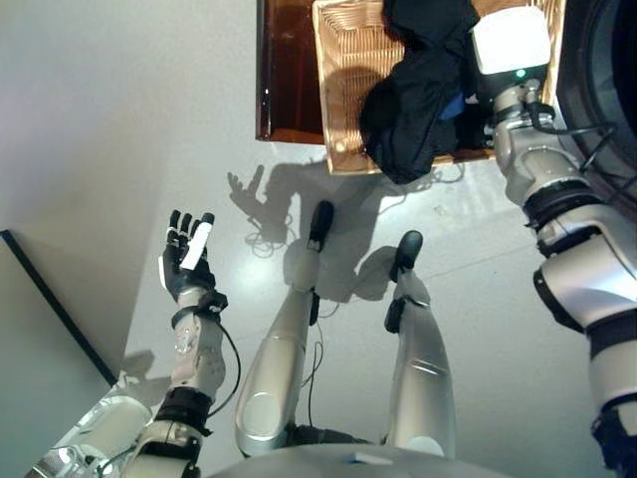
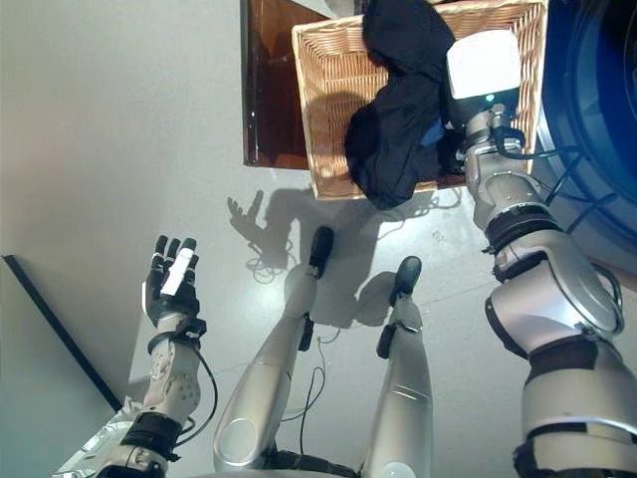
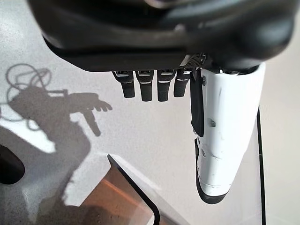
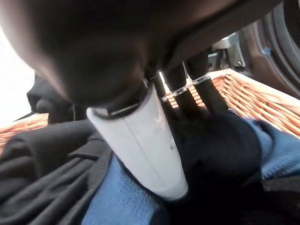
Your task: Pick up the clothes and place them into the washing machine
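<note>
A wicker basket on the floor ahead holds a heap of black clothes, part of which hangs over its near edge. A blue garment lies under the black one. My right hand is down in the basket. Its white-covered thumb lies across the blue cloth, and its fingers dig into a bunched fold of the black garment, closing on it. My left hand is raised over the bare floor at the left, fingers straight and holding nothing. The washing machine's dark round opening is just right of the basket.
The basket rests partly on a brown glossy board. A dark-edged panel runs diagonally at the lower left. Pale floor lies between the basket and my left hand.
</note>
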Robot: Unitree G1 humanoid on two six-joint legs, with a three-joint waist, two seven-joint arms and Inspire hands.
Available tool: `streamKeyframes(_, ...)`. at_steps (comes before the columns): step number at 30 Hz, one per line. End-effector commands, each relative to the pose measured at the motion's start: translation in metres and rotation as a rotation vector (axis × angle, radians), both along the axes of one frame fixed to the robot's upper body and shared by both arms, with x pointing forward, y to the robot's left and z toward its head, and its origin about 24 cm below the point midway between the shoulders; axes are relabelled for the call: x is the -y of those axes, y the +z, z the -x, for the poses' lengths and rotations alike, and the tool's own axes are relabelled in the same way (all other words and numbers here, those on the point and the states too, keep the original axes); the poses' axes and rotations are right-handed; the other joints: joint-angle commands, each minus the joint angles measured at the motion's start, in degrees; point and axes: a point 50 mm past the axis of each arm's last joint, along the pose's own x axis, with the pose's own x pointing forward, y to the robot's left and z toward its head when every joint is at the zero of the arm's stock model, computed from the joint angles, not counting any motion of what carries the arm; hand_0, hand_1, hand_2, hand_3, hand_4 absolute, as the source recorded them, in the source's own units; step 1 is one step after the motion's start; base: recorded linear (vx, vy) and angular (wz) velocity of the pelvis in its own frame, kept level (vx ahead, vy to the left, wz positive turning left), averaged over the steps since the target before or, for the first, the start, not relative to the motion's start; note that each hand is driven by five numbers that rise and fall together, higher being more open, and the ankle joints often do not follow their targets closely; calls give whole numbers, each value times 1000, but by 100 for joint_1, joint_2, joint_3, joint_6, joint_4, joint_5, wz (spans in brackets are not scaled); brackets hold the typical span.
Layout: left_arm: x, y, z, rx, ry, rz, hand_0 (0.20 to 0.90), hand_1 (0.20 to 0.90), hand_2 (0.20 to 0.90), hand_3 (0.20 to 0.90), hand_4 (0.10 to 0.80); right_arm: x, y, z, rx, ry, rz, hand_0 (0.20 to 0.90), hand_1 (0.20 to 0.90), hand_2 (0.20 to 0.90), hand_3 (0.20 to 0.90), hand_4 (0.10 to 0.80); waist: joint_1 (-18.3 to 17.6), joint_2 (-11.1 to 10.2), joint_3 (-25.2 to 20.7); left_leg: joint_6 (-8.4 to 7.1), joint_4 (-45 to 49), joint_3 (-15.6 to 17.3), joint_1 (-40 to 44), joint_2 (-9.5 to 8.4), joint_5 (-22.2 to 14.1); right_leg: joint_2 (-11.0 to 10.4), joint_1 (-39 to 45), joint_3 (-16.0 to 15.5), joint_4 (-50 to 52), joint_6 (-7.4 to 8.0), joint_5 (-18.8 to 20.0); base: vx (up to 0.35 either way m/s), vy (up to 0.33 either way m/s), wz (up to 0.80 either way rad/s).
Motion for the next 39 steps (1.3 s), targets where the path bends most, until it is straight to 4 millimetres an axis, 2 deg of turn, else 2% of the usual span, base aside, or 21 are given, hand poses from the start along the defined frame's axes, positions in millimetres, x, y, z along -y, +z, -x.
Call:
streamKeyframes(1,-22,21,6,127,65,-62,900,900,900,900,800,15,38,8,90,-39,72,200,200,200,200,300,58,222,-2,-410,-24,205,-76,-281,-140,90,95,312,-12,-15,-176,0,0,0)
streamKeyframes(19,-27,8,4,61,95,-70,900,900,900,900,800,8,43,15,174,39,68,200,200,200,200,300,-106,105,-2,-368,103,279,604,-293,-297,95,796,444,-62,-27,-209,0,0,0)
streamKeyframes(24,-28,3,4,32,107,-75,900,900,900,900,800,5,42,21,238,108,-44,200,200,200,200,300,-152,52,-117,-349,111,284,776,-281,-344,91,991,440,-91,-28,-221,30,-17,-5)
streamKeyframes(26,-28,-4,6,-1,117,-71,900,900,900,900,800,-2,36,23,278,189,-191,200,200,200,200,300,-185,18,-210,-334,92,292,891,-262,-373,95,1102,442,-122,-33,-229,37,-17,2)
streamKeyframes(28,-28,-6,7,-13,118,-66,900,900,900,900,800,-4,31,23,283,216,-258,200,200,200,200,300,-188,-3,-232,-327,88,298,927,-262,-384,96,1148,444,-141,-36,-232,22,-10,1)
streamKeyframes(29,-27,-12,9,-41,126,-57,900,900,900,900,800,-8,23,23,325,280,-456,200,200,200,200,300,-217,-25,-272,-310,84,314,1045,-267,-424,84,1278,450,-163,-36,-268,37,-18,-1)
streamKeyframes(30,-28,-12,9,-41,126,-58,900,900,900,900,800,-8,23,23,325,279,-457,200,200,200,200,300,-204,-23,-287,-311,83,313,1024,-258,-411,94,1265,450,-182,-37,-241,71,-16,-1)
streamKeyframes(31,-26,-20,12,-81,130,-46,900,900,900,900,800,-15,11,23,338,347,-632,200,200,200,200,300,-246,-59,-335,-294,97,333,1135,-255,-459,88,1379,464,-196,-39,-272,30,-2,-2)
streamKeyframes(35,-26,-26,16,-111,132,-45,900,900,900,900,800,-21,1,24,347,398,-764,200,200,200,200,300,-256,-74,-409,-282,118,347,1177,-227,-481,98,1442,472,-236,-47,-254,36,-12,-6)
streamKeyframes(36,-26,-32,20,-142,132,-37,900,900,900,900,800,-25,-14,26,367,449,-956,200,200,200,200,300,-282,-77,-499,-260,140,360,1263,-225,-528,108,1547,490,-261,-48,-272,55,-32,-4)
streamKeyframes(39,-28,-35,23,-164,135,-46,900,900,900,900,800,-29,-26,28,354,482,-1059,200,200,200,200,300,-285,-74,-568,-251,156,366,1329,-224,-555,117,1614,509,-277,-59,-297,18,-11,-1)
